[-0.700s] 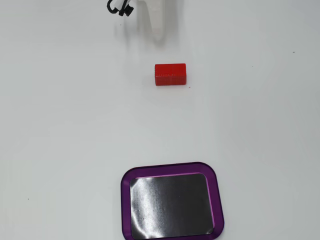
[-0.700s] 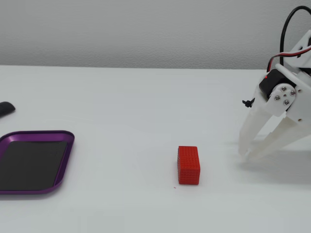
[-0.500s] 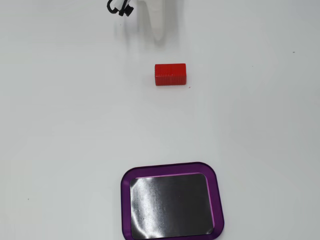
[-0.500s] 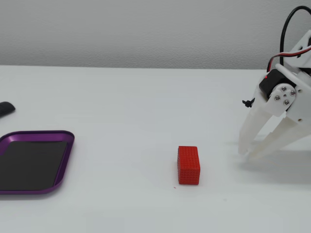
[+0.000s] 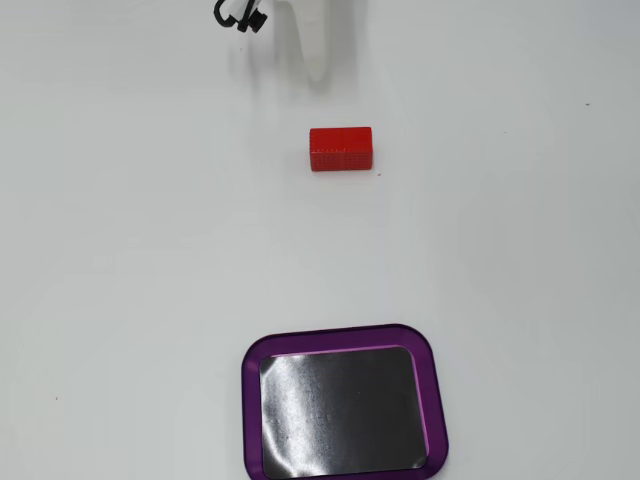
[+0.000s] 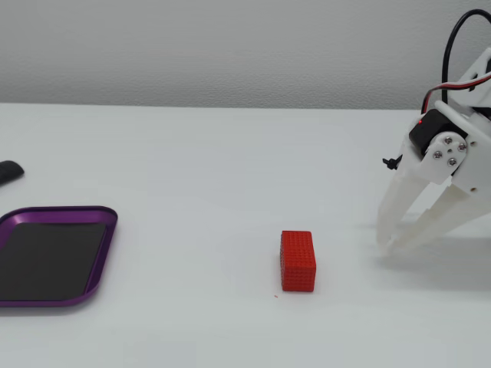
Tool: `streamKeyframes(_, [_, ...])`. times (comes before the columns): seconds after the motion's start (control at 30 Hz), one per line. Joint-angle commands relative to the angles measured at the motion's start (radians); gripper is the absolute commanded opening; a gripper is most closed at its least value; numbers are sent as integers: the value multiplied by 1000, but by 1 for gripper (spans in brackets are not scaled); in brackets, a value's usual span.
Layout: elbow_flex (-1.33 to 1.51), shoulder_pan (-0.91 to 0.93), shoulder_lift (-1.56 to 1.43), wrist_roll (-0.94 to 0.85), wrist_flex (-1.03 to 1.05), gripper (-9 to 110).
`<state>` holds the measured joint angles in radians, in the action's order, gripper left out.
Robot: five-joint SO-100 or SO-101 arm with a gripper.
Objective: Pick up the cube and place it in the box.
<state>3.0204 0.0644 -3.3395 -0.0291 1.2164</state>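
Observation:
The red cube (image 5: pixel 341 148) lies on the white table, long side across in a fixed view; it also shows in the other fixed view (image 6: pixel 298 261). The purple-rimmed box (image 5: pixel 343 335) with a glossy black floor sits near the bottom edge, empty, well away from the cube; it also shows at the far left (image 6: pixel 101 253). My white gripper (image 6: pixel 386 244) hangs at the right with its tips close to the table, a short way right of the cube and not touching it. Its fingertips meet and hold nothing. It shows faintly at the top of the other fixed view (image 5: pixel 318 72).
A small dark object (image 6: pixel 8 171) lies at the left table edge behind the box. A black cable part (image 5: pixel 240 15) of the arm shows at the top. A grey wall stands behind the table.

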Motion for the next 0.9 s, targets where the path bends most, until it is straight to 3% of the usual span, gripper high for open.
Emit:
streamKeyframes(0.0, [-149,11,-110,15,17,0])
streamKeyframes(0.13, [-357,9,43,52,23,0])
streamKeyframes(0.57, [-891,-12,1140,40,17,2])
streamKeyframes(0.87, [-1040,-118,1463,48,11,30])
